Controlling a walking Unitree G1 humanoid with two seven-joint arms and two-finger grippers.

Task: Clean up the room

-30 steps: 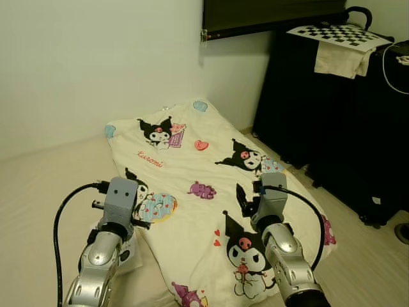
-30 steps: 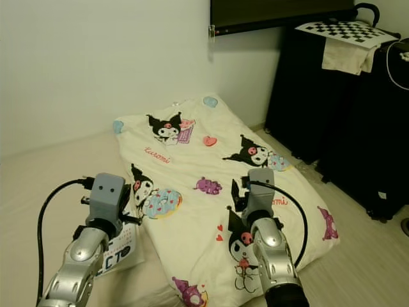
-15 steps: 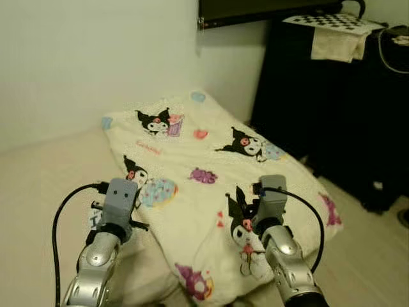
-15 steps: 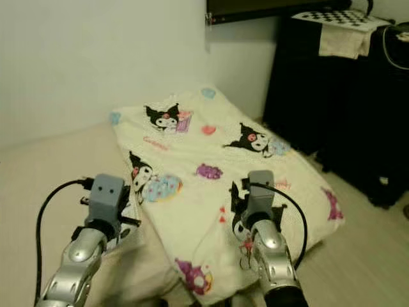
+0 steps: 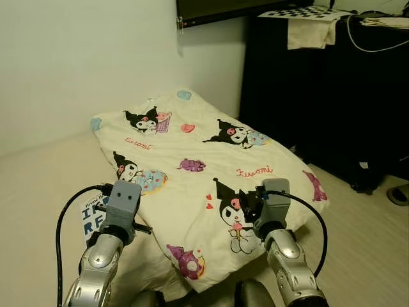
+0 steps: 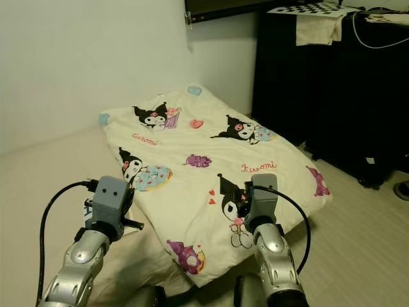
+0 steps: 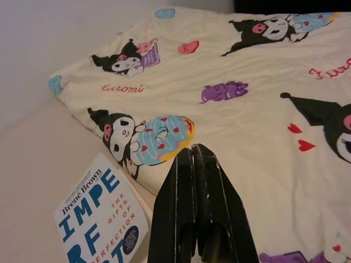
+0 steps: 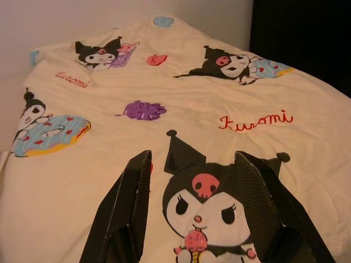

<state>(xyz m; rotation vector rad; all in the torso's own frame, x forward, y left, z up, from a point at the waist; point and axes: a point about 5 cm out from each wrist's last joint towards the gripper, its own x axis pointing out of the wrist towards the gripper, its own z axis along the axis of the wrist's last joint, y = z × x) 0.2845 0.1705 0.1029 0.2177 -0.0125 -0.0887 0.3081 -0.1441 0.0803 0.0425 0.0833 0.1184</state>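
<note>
A cream blanket (image 5: 192, 147) printed with black cartoon characters lies spread over a pale mattress (image 5: 38, 185), and its near corner hangs over the front edge. A white book with blue letters (image 7: 98, 219) lies on the mattress beside the blanket's left edge. My left gripper (image 7: 192, 150) is shut and empty, hovering over the blanket edge next to the book. Over a cartoon print near the blanket's front, my right gripper (image 8: 193, 159) is open, its fingers (image 8: 137, 181) apart with nothing between them.
Black furniture (image 5: 319, 96) lines the right side, with a checkerboard sheet (image 5: 300, 11) and a pale cloth (image 5: 310, 32) on top. Light floor (image 5: 364, 243) lies between it and the mattress. A white wall (image 5: 83, 57) stands behind.
The whole view has shifted, so the camera moved; the blanket's near edge and more of the book now show. Both arms are lower but keep the same finger states.
</note>
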